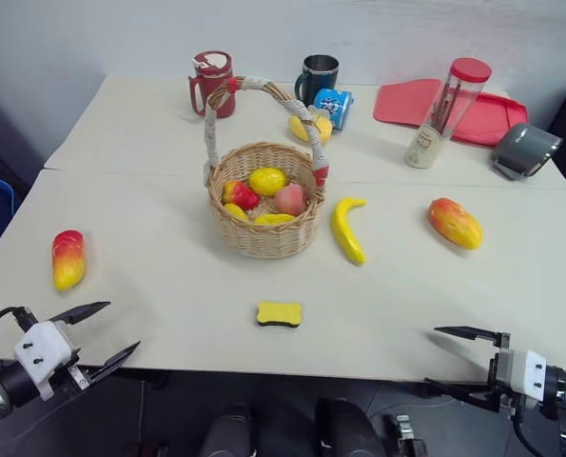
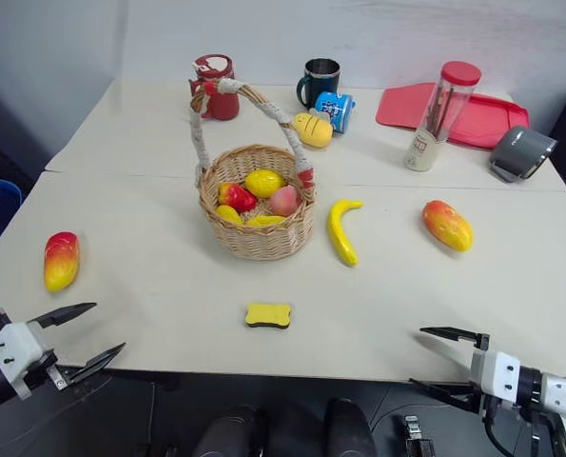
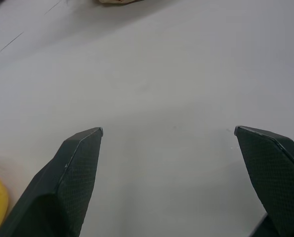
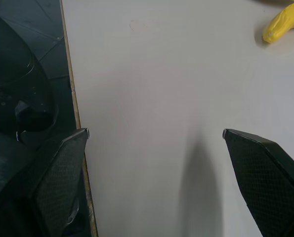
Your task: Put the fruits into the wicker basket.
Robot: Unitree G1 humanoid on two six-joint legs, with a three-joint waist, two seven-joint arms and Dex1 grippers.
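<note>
Fruits lie on the table (image 1: 168, 276) and in the basket (image 1: 266, 233). Nearest, the left gripper (image 1: 107, 333) and the right gripper (image 1: 454, 360) hang at the table's front edge, both wide open and empty. A sponge (image 1: 280, 313) sits between them. One mango (image 1: 68, 258) lies far left, the banana (image 1: 348, 229) just right of the basket, another mango (image 1: 455, 223) farther right. Inside the basket are a lemon (image 1: 267, 180), a peach (image 1: 290, 199) and a red fruit (image 1: 241, 195). Behind stands a red mug (image 1: 213, 84).

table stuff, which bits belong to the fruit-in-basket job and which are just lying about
Job: wicker basket, banana, left mango, right mango.

Lying about: sponge, red mug, black mug, red tray, clear bottle.
</note>
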